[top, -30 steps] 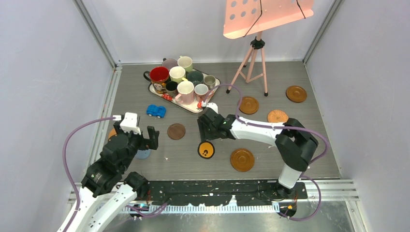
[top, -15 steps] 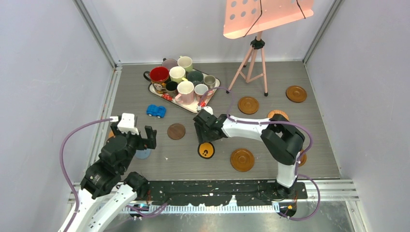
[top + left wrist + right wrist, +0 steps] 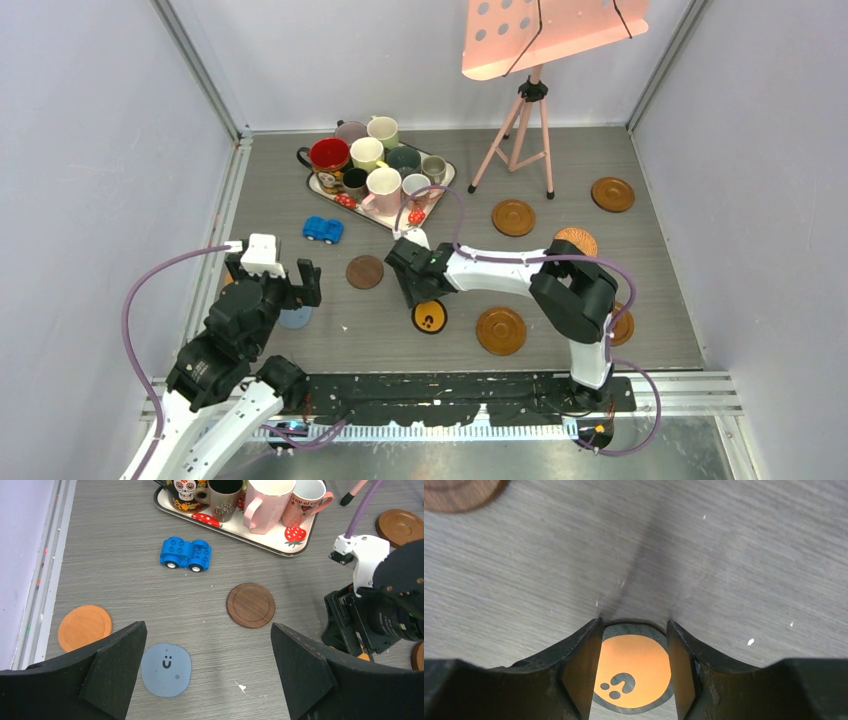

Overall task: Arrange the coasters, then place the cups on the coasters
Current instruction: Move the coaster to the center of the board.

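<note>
My right gripper (image 3: 413,290) (image 3: 633,622) is part open around the black coaster with orange centre (image 3: 430,317) (image 3: 634,672), one finger on each side of its rim. Hovering over the left floor, my left gripper (image 3: 275,285) (image 3: 207,630) is open and holds nothing. Below it lie a blue coaster (image 3: 165,662) and a plain orange one (image 3: 84,627), with a dark wood coaster (image 3: 364,271) (image 3: 250,605) further on. Glossy brown coasters (image 3: 500,330) (image 3: 513,217) (image 3: 612,193) are spread on the right. The cups (image 3: 384,185) stand crowded on the white tray (image 3: 330,190).
A blue toy car (image 3: 322,229) (image 3: 185,554) sits between the tray and the left gripper. A pink tripod stand (image 3: 520,110) rises at the back right. Grey walls and metal rails close in the floor on three sides.
The right gripper has slid slightly nearer with the black-and-orange coaster, and its jaws narrowed a little. The left gripper has barely shifted.
</note>
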